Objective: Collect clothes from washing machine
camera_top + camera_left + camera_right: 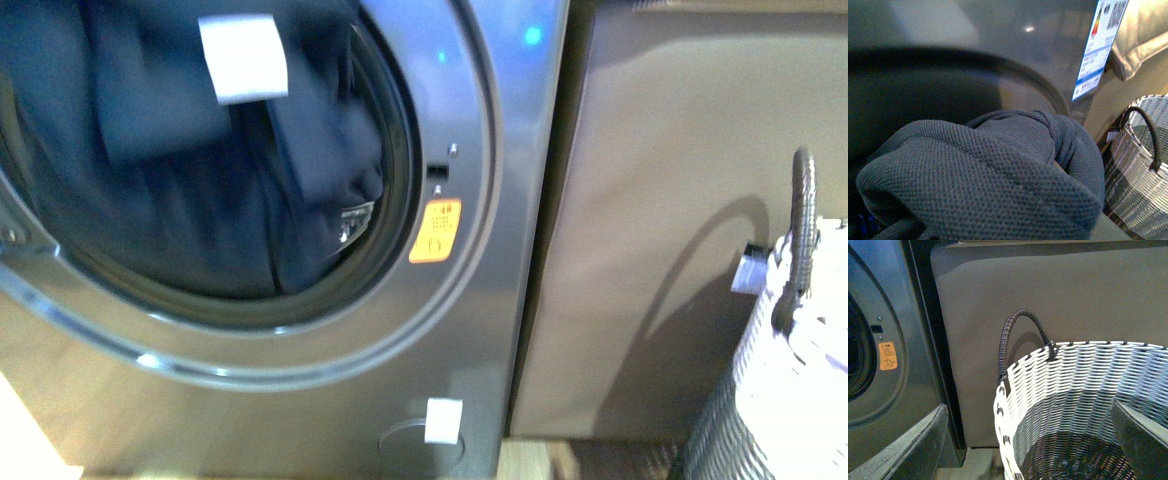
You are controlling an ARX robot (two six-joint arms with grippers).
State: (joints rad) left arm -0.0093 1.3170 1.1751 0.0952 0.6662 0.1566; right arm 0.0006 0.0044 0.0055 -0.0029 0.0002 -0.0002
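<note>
Dark clothes (200,190) drape from the washing machine (480,300), hiding the left gripper's state; the right gripper (1028,406) is spread beside the basket (1088,370).

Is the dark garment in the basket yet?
No, the clothes hang at the washing machine's drum mouth, and the basket shows only bare weave inside.

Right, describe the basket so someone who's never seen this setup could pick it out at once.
Start at the washing machine, the big grey metallic front-loader with the round door. A plain brown panel stands to its right, and the basket sits low in front of that panel. It is the only woven thing there, grey-white strands with a dark looped handle.
</note>
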